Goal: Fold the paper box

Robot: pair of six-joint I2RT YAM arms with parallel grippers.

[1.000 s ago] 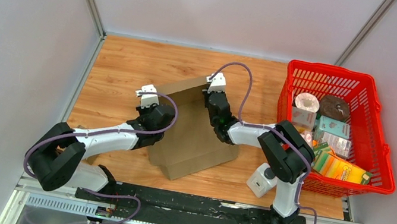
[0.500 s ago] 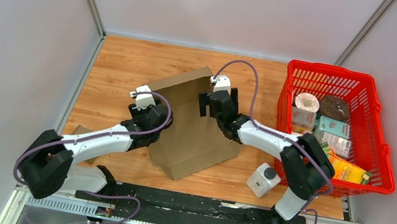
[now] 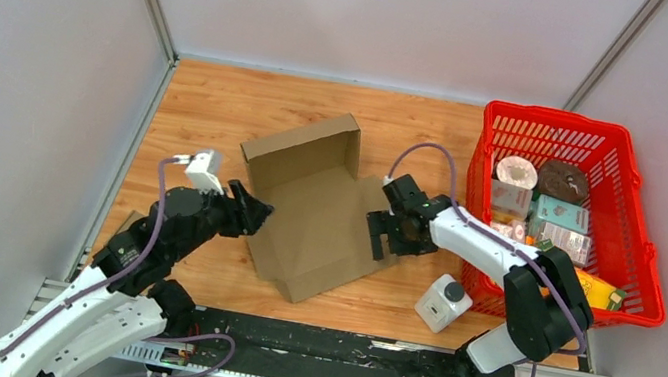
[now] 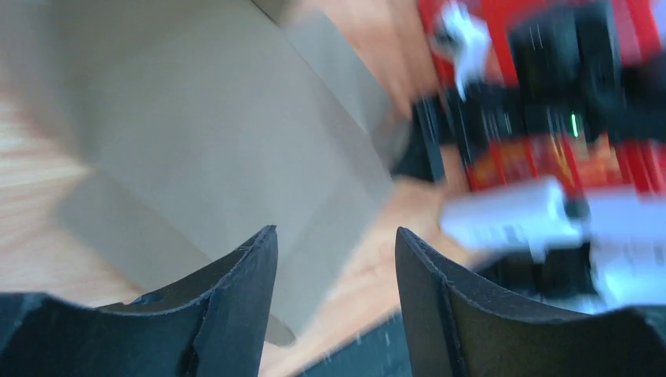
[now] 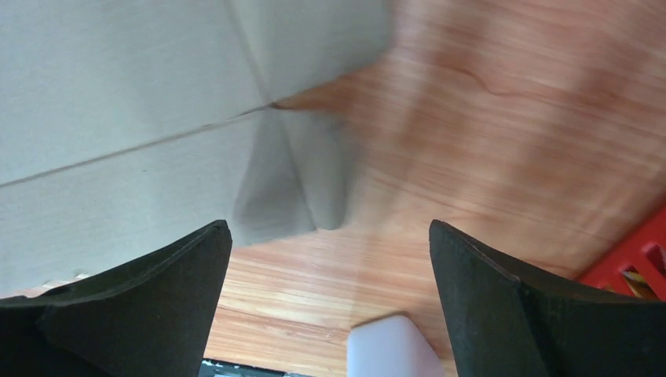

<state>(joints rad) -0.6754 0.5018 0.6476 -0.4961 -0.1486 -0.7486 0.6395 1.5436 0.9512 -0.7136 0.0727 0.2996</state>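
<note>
Paper box (image 3: 311, 213) lies open about mid-way across the wooden table (image 3: 211, 108), set askew. Short walls stand up round its far end; the nearer panel lies flat on the wood.

My left gripper (image 3: 257, 211) sits just beside the box's left edge. Jaws apart, nothing between them. Neither fingertip touches the card. The left wrist view is blurred: grey-brown cardboard (image 4: 196, 141) spreads beyond the tips of that gripper (image 4: 334, 243).

My right gripper (image 3: 378, 238) is at the box's right edge. Jaws spread wide, empty. From the right wrist, this gripper (image 5: 330, 236) frames a corner of the box (image 5: 118, 118) with a small flap, and bare wood beside it.

A white container (image 3: 439, 303) stands on the table near my right arm, on the near side. A red basket (image 3: 564, 116) full of packaged goods stands to the right of the box, apart from it.
</note>
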